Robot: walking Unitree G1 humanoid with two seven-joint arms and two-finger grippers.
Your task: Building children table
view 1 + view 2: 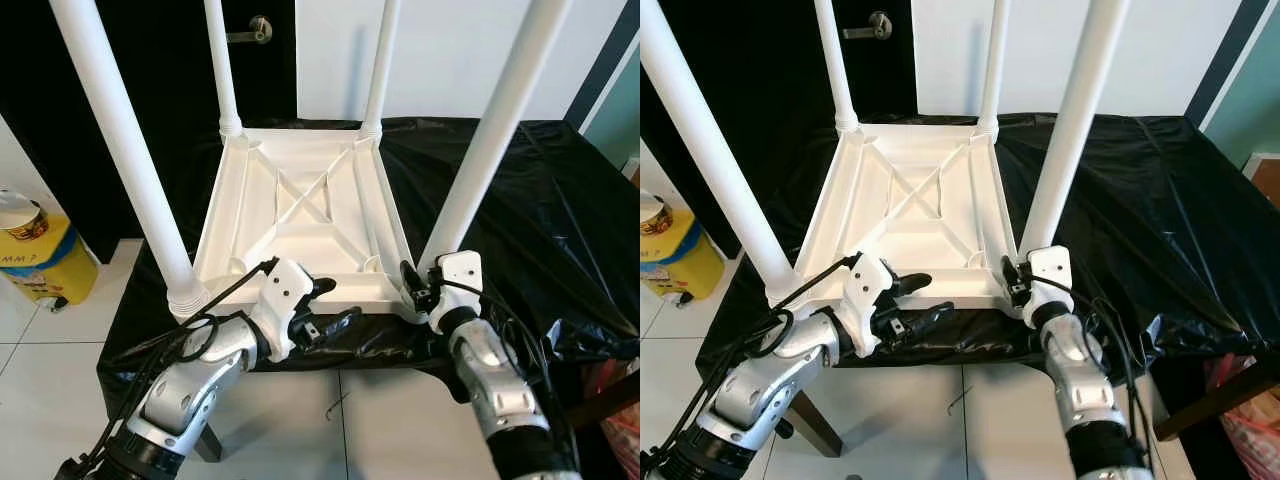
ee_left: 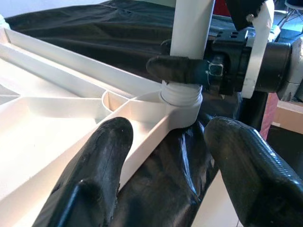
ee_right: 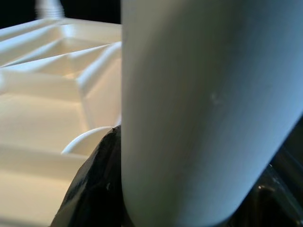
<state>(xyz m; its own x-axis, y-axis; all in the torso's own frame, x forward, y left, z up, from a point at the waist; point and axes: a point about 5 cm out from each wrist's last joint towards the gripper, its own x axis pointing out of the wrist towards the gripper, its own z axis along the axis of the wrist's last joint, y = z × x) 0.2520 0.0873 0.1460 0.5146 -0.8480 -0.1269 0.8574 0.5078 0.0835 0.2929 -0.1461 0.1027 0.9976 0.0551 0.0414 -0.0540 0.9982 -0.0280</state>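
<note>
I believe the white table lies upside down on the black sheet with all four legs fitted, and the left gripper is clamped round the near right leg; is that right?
Not quite: the right gripper is shut round the near right leg, as the left wrist view shows. The left gripper is open at the near edge of the white table. The rest stands.

A black plastic sheet (image 1: 540, 200) drapes the counter, crinkled and glossy, its edge hanging over the near side. Behind stands a dark door (image 1: 150, 90) with a metal lever handle (image 1: 255, 32) — beside it a white wall (image 1: 450, 60). On the pale tiled floor (image 1: 340, 420) to the left sits a yellow container (image 1: 40, 255) with a tin (image 1: 18, 215) on top — partly cut off by the frame.
</note>
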